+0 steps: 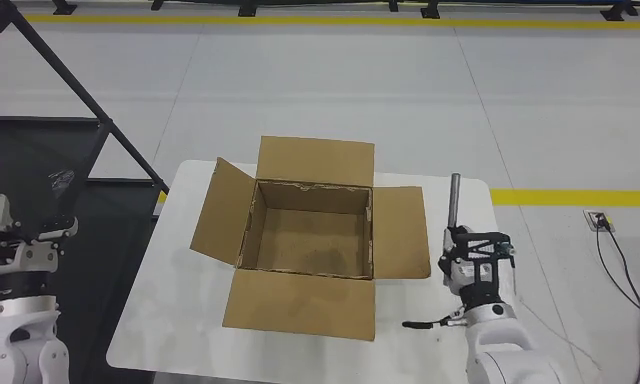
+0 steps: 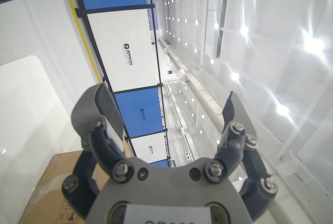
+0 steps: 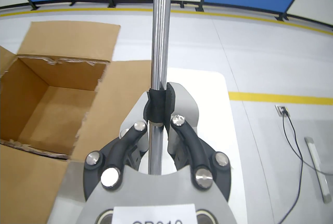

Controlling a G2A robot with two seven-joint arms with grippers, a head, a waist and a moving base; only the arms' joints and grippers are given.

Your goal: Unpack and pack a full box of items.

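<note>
Jaws: the right gripper (image 3: 158,105) is pinched on a metal rod (image 3: 161,27), with the pads clamped round its lower part. Most of the rod projects past the fingertips toward the far side. The left gripper (image 2: 166,102) stands spread with nothing between its pads. It is turned upward, off the left edge of the table (image 1: 160,314).

Location: the box (image 1: 315,162) sits mid-table with all four flaps folded out, and its floor shows bare cardboard. The rod is held just right of the box's right flap, above the table, apart from both flap and table top.

Step in hand, as judged: the rod is in transit between box and table. With the box interior bare, this reads as either the last item lifted out or the first to go back in. The pictures do not settle which.

Next move, if packing: carry the rod left over the opening and lower it clear of the torn rim. It should be laid flat along the floor before the pinch is released, since it looks long against the box's width. If unpacking: set it down on the table right of the flap, and steady it against rolling
</note>
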